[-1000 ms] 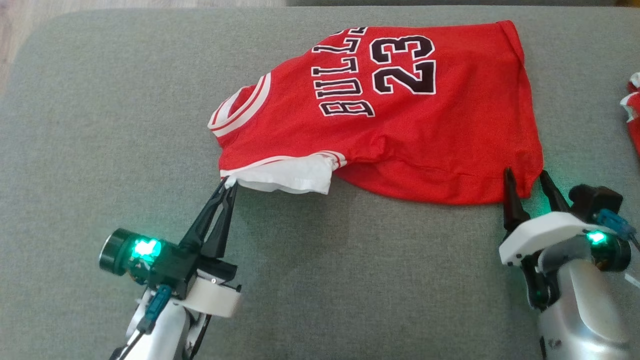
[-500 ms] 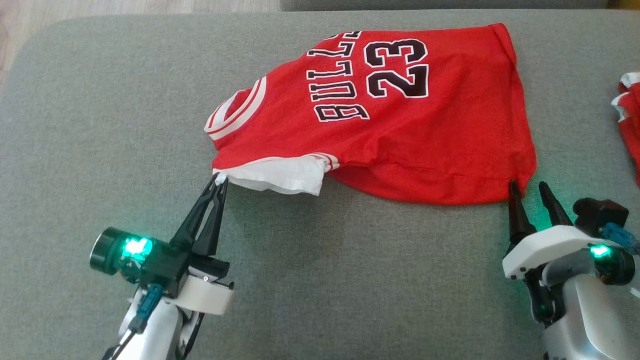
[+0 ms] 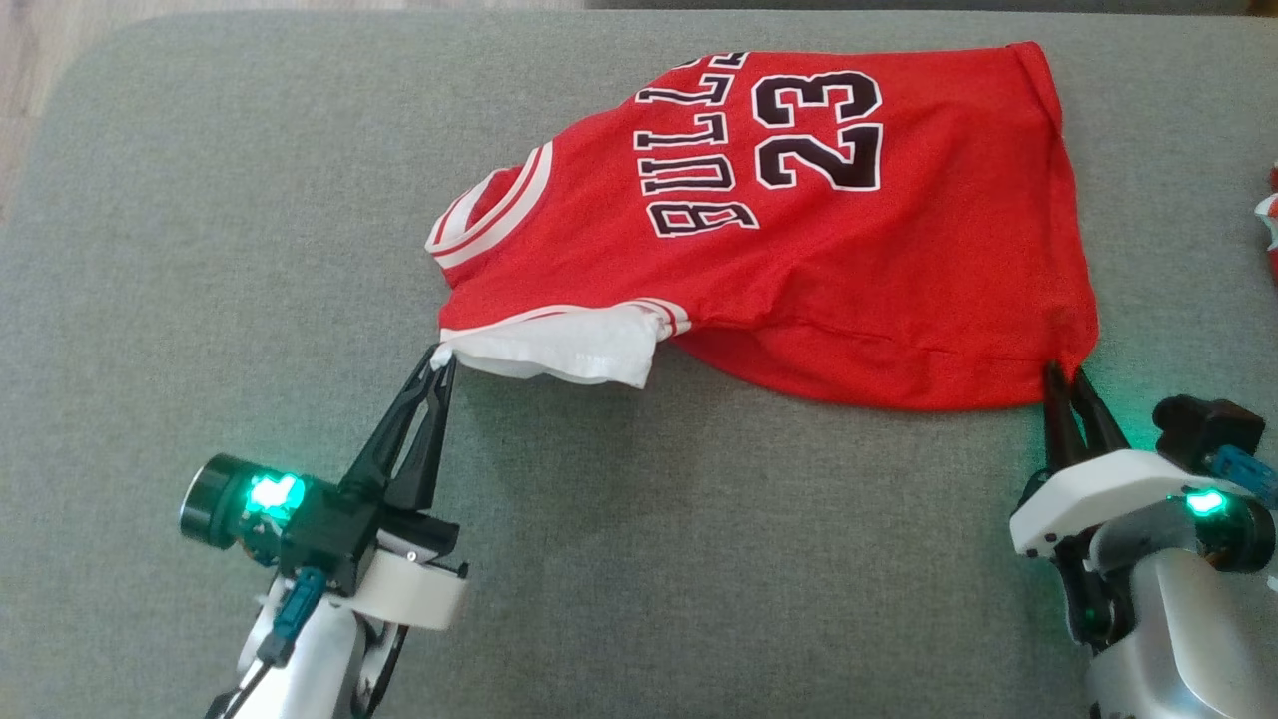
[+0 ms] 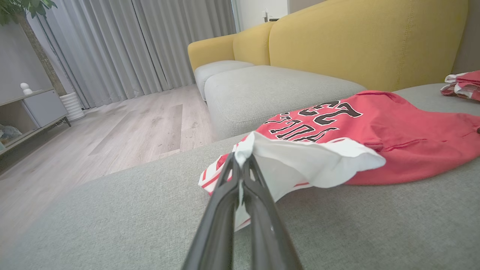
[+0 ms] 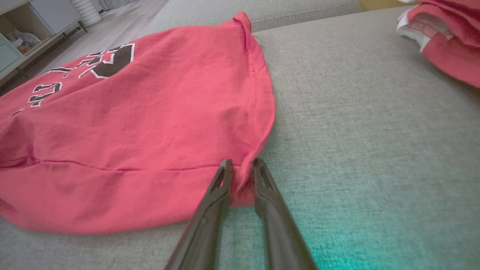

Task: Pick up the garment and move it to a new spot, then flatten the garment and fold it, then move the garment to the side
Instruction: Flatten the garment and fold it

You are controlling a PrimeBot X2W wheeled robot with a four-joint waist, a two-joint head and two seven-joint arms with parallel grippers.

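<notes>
The red cloth jersey with black "BULLS 23" lettering (image 3: 799, 260) lay spread on the far part of the grey fabric cushion (image 3: 639, 559), its underside hidden. The left gripper (image 3: 442, 357) was clamped tight on the white flap at the jersey's near left corner. The right gripper (image 3: 1063, 374), slightly blurred in its wrist view, pinched a fold of the red hem corner between nearly closed fingers. There was one spread jersey and two grippers. A crumpled red-and-white garment (image 3: 1268, 215) was cut off at the right edge, its kind unclear. One yellow sofa (image 4: 356, 41) stood behind.
</notes>
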